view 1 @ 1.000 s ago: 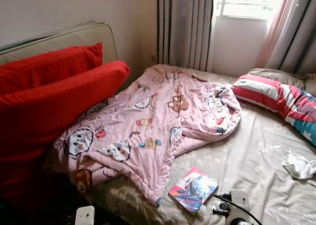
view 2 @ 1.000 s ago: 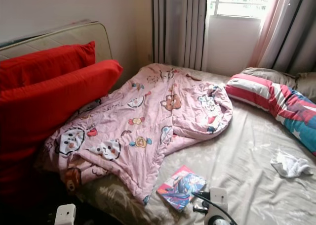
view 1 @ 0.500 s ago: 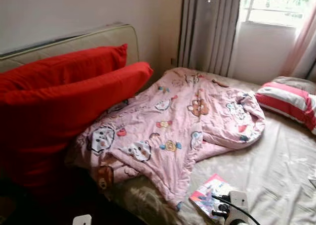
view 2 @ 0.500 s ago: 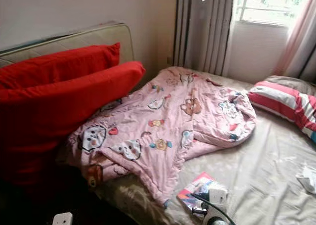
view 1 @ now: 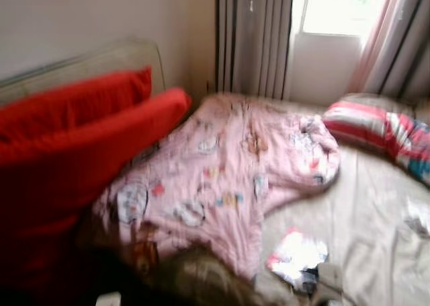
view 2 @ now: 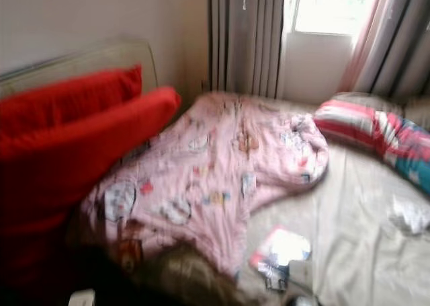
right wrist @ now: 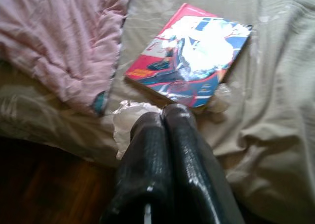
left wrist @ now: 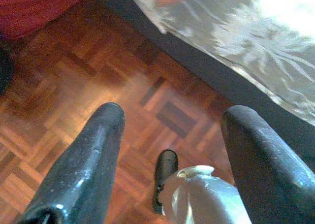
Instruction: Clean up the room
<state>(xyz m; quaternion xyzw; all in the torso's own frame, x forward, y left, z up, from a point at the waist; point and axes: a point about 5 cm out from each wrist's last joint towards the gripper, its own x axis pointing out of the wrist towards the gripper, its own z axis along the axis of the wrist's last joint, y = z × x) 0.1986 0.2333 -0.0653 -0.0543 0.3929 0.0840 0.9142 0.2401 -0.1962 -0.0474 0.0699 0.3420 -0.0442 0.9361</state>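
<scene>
**Glossy book at the bed's near edge — right gripper closest**

Glossy red-and-blue picture book (right wrist: 189,54) lies flat on the beige bedsheet (right wrist: 275,111), just beside the hem of the pink cartoon-print quilt (right wrist: 59,42). Likely thin, light, stiff, slick-faced — best pinched at a free edge, probably the near corner. A crumpled clear wrapper (right wrist: 129,120) sits between book and right gripper (right wrist: 162,116), whose fingers are pressed together, empty. Left gripper (left wrist: 170,120) hangs spread wide over the parquet floor (left wrist: 74,76), holding nothing. Head views are blurred.

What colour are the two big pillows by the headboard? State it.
The pillows are plain red, clearest in the right eye view.
</scene>
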